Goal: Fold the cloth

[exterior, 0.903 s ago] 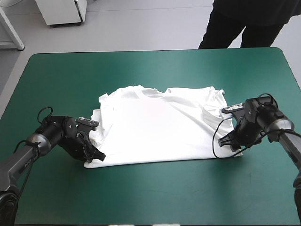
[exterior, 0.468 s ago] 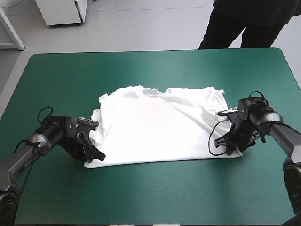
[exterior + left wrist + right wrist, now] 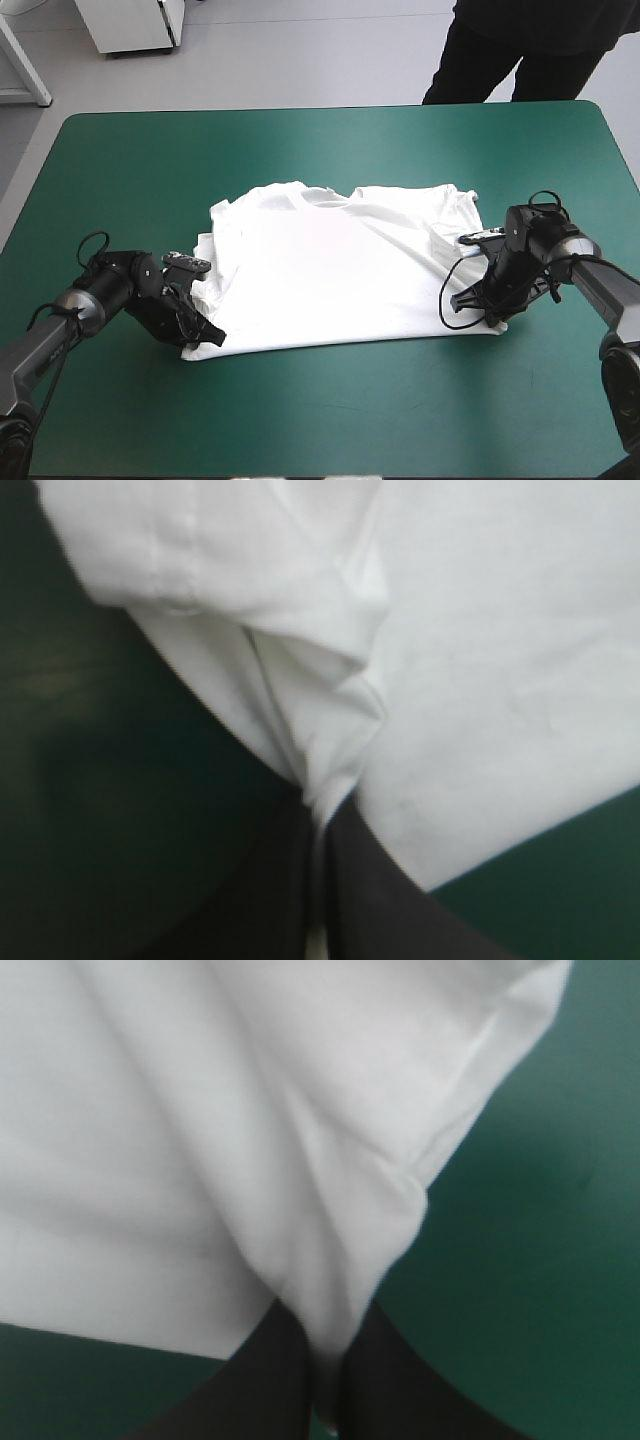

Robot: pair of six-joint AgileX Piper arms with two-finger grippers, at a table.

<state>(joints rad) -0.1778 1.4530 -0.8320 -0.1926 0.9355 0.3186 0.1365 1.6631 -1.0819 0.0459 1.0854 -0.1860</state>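
A white short-sleeved T-shirt (image 3: 340,270) lay spread on the teal-green cover (image 3: 330,410). The left gripper (image 3: 318,825) and right gripper (image 3: 322,1358) each pinched, seemingly, a near corner.

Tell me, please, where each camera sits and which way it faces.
High view: above and behind the robot, looking forward and down at the table and spread T-shirt; left hand and right hand show at its near corners.
Left wrist view: above that wrist, looking along the left hand, shut on the T-shirt.
Right wrist view: likewise, along the right hand, also shut on it.
Shared: all three show the T-shirt.
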